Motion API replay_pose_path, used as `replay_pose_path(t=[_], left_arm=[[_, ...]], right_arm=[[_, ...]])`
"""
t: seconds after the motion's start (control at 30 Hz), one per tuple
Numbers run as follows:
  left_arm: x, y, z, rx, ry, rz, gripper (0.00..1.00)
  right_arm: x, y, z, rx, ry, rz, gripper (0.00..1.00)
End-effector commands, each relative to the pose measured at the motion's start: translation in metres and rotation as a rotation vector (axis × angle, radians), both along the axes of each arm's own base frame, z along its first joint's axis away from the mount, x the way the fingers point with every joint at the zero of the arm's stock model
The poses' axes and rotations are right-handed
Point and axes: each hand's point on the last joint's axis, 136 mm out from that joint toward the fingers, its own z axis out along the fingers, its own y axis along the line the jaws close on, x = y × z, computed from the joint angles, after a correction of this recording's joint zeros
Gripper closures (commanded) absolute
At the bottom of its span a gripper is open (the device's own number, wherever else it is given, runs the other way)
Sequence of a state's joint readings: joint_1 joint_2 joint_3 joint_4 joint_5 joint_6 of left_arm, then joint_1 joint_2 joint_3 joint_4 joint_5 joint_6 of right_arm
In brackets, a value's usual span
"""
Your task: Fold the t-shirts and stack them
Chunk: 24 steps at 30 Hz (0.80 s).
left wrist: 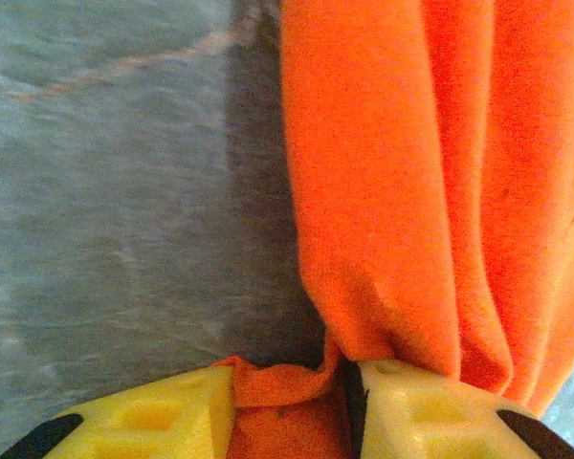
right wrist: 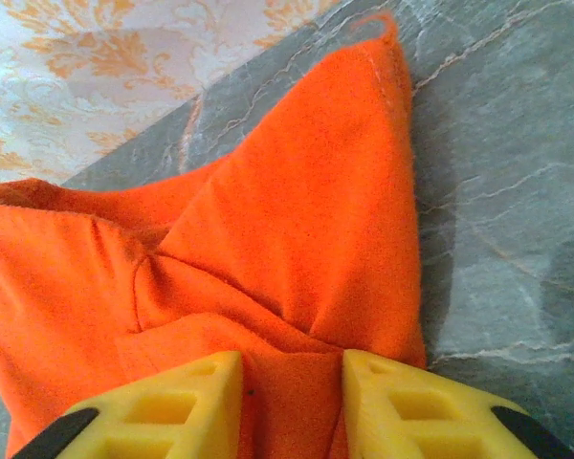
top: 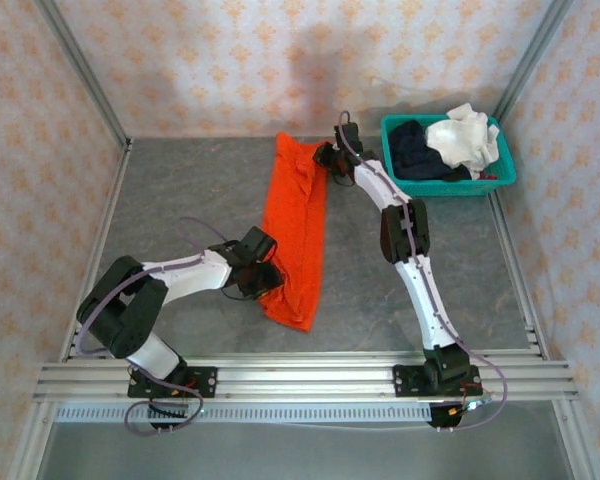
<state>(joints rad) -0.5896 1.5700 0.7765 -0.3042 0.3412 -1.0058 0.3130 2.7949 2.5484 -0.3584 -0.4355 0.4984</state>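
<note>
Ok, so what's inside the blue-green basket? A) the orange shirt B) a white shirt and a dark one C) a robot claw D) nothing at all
B: the basket holds a white shirt and a dark navy shirt; the orange shirt lies outside it on the table.

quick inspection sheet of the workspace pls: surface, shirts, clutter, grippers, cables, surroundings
surface: grey marbled table, no spills seen
job's things: orange t-shirt lies as a long folded strip; white t-shirt and navy t-shirt are unfolded in the basket
clutter: teal basket at the far right corner
grippers: left gripper is opening at the orange t-shirt's near end; right gripper is partly open at its far end
cables: loose cable arcs over the left arm, off the cloth
surroundings: patterned walls; metal rail along the near edge
</note>
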Motion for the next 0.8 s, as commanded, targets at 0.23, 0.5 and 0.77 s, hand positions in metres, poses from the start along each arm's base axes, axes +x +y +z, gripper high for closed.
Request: replay_pose_path(t=[0.23,0.5,0.77], left_arm=[[-0.035,0.054,0.002,0.094,-0.002,0.113,0.34],[-0.05,0.065,0.023,0.06,-0.105,0.011,0.08],[-0.062,0.086,0.043,0.112,-0.245,-0.096,0.06]], right_arm=[[-0.026,-0.009,0.099,-0.065,-0.199,0.069,0.37],[-0.127,-0.023,0.132,-0.092,-0.291,0.119,0.25],[-0.282,-0.008,0.096,-0.041,-0.106,0.223,0.25]])
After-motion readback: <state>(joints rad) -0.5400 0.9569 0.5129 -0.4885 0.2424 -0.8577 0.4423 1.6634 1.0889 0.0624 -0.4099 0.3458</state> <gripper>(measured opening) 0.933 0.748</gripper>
